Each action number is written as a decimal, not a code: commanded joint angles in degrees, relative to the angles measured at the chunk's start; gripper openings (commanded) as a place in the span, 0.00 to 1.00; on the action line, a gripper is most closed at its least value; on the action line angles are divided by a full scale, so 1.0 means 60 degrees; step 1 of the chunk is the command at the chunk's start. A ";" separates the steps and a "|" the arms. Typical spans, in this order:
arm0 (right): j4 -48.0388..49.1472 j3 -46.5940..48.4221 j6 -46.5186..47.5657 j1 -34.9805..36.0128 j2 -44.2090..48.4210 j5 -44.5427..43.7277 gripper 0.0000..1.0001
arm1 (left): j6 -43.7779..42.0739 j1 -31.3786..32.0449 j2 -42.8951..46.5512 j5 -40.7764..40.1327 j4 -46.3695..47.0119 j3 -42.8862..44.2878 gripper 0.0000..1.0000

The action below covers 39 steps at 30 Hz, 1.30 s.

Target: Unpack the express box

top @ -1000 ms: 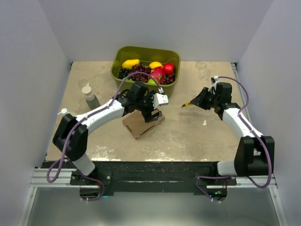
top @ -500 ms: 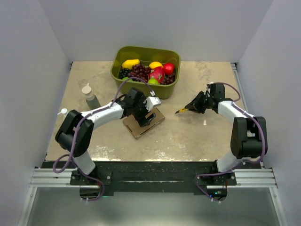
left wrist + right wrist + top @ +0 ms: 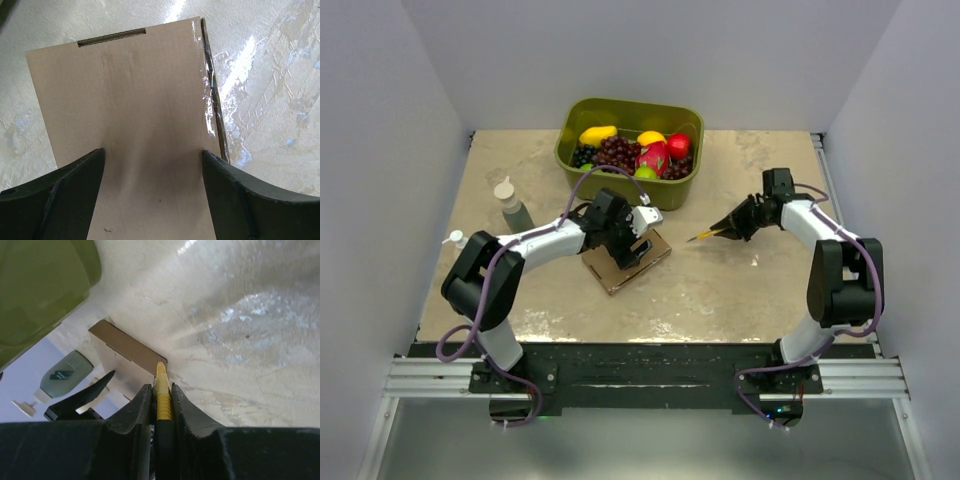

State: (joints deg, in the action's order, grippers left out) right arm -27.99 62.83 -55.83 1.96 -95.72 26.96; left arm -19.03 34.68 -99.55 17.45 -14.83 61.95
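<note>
The express box (image 3: 620, 267) lies flat and closed on the table, left of centre. In the left wrist view its brown lid (image 3: 130, 95) fills the frame, with clear tape (image 3: 212, 100) along its right edge. My left gripper (image 3: 632, 243) is open, with both fingers down on the lid (image 3: 152, 160). My right gripper (image 3: 732, 225) is shut on a yellow ridged tool (image 3: 162, 395). The tool's tip (image 3: 700, 238) points left at the box and stands a little apart from its right corner (image 3: 127, 347).
An olive-green tub (image 3: 620, 104) of fruit stands at the back centre, close behind the box; it also shows in the right wrist view (image 3: 40, 290). A grey-green pump bottle (image 3: 512, 208) stands left of the box. White walls close in the left, right and back.
My right gripper has moved left and lower with the yellow tool, closer to the box. My left gripper has come down onto the box lid and stays there.
</note>
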 commanded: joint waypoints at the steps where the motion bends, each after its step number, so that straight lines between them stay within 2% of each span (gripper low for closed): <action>1: -0.0537 0.0222 -0.1007 0.0289 0.0178 0.0193 0.00 | 0.0110 0.0065 -0.0123 -0.0052 0.0274 -0.0042 0.81; 3: -0.0099 0.0368 -0.0657 0.0450 0.0163 0.0267 0.00 | 0.0080 0.0065 -0.0108 -0.0125 0.0260 -0.0071 0.81; 6: 0.0766 0.0923 0.0688 0.0596 0.0119 0.0166 0.00 | -0.0007 0.0066 -0.0123 -0.0096 0.0231 -0.0159 0.80; 8: 0.0782 0.1437 0.2123 0.0786 0.0191 -0.0624 0.00 | -0.0095 0.0080 -0.0166 -0.0023 0.0245 -0.0276 0.80; 10: 0.1702 0.1307 0.3554 0.0977 0.0773 -0.0990 0.00 | -0.0358 0.0066 -0.0210 0.0152 0.0158 -0.0306 0.77; 12: 0.2711 0.0344 0.4380 0.1299 0.1477 -0.1154 0.00 | -0.0650 0.0066 -0.0298 0.0269 0.0070 -0.0321 0.75; 13: 0.4080 -0.0690 0.5239 0.1416 0.2279 -0.1023 0.00 | -0.0725 0.0036 -0.0327 0.0313 0.0069 -0.0321 0.75; 16: 0.6427 -0.2336 0.6866 0.2001 0.3587 -0.0715 0.00 | -0.0799 -0.0008 -0.0386 0.0445 0.0040 -0.0306 0.73; 18: 0.7428 -0.3583 0.7530 0.2456 0.4423 -0.0379 0.00 | -0.0784 -0.0008 -0.0416 0.0548 -0.0004 -0.0306 0.73; 23: 0.8252 -0.4874 0.8103 0.2822 0.4922 -0.0245 0.00 | -0.0755 -0.0008 -0.0415 0.0855 -0.0165 -0.0277 0.72; 27: 0.8224 -0.5007 0.9682 0.3306 0.5055 -0.0509 0.00 | -0.0784 -0.0022 -0.0430 0.1177 -0.0472 -0.0262 0.71; 30: 0.8196 -0.5051 1.0269 0.3409 0.5012 -0.0202 0.00 | -0.0784 -0.0022 -0.0503 0.1427 -0.0517 -0.0277 0.70; 39: 0.7641 -0.5023 1.0961 0.3834 0.4924 -0.1197 0.00 | -0.0711 -0.0022 -0.0708 0.1588 -0.0794 -0.0072 0.68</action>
State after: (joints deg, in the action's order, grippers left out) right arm 17.52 31.83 6.26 24.12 -66.70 23.38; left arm -23.20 34.22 -100.73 24.27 -13.63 61.58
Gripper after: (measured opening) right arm 0.211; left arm 0.688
